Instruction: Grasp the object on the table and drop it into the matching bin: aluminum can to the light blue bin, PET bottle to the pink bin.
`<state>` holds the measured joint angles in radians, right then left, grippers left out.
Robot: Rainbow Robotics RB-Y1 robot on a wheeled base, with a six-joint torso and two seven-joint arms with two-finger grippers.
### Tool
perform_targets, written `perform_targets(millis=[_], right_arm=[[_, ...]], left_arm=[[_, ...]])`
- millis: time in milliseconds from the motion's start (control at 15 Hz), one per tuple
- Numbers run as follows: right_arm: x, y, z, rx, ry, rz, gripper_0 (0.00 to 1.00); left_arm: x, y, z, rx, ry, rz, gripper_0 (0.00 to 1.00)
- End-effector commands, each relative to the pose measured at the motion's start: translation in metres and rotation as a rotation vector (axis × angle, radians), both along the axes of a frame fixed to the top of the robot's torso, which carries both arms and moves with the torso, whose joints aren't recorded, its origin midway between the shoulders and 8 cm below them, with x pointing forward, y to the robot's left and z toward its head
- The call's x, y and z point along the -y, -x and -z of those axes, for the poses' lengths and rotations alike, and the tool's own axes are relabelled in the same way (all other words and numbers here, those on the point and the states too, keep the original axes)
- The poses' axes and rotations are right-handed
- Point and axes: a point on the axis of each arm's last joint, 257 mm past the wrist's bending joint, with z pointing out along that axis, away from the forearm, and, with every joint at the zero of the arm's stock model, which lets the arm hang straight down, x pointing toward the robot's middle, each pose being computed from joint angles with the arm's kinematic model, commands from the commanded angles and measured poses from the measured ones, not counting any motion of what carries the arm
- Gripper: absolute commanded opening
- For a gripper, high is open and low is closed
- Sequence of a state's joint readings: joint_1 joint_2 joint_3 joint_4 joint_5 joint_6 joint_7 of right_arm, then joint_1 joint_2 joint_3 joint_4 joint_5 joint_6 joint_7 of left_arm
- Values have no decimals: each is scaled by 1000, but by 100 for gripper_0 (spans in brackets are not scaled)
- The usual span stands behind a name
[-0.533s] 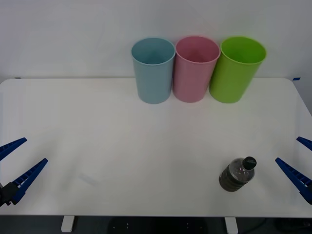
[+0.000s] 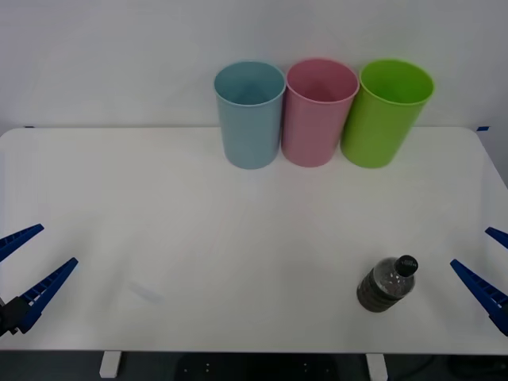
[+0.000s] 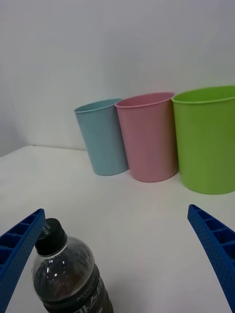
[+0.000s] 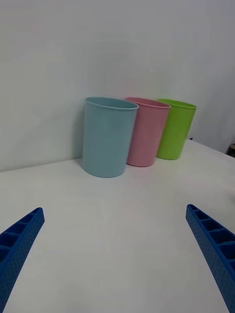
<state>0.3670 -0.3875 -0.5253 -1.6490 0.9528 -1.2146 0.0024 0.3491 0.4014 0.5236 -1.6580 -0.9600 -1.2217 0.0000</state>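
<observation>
A small dark PET bottle with a black cap stands upright on the white table, near its front right. My right gripper is open at the table's right edge, a short way right of the bottle and apart from it. In the right wrist view the bottle stands close to one finger of the open right gripper. The pink bin stands at the back centre, with the light blue bin on its left. My left gripper waits open at the front left, holding nothing.
A lime green bin stands right of the pink bin, and the three touch in a row against the white wall. The left wrist view shows the light blue bin, pink bin and green bin across bare tabletop.
The right gripper has shifted very slightly toward the table's front right. The bottle, the bins and the left arm have not moved.
</observation>
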Motion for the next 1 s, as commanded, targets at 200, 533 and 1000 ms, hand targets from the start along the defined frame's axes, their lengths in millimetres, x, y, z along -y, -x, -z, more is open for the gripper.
perform_targets(millis=[200, 533, 1000], right_arm=[[-1, 16, 16, -43, 55, -35, 100], [-9, 31, 33, -44, 138, -79, 100], [-10, 39, 79, -75, 218, -117, 100]], left_arm=[[0, 0, 0, 0, 0, 0, 100], [0, 0, 0, 0, 0, 0, 100], [0, 0, 0, 0, 0, 0, 100]])
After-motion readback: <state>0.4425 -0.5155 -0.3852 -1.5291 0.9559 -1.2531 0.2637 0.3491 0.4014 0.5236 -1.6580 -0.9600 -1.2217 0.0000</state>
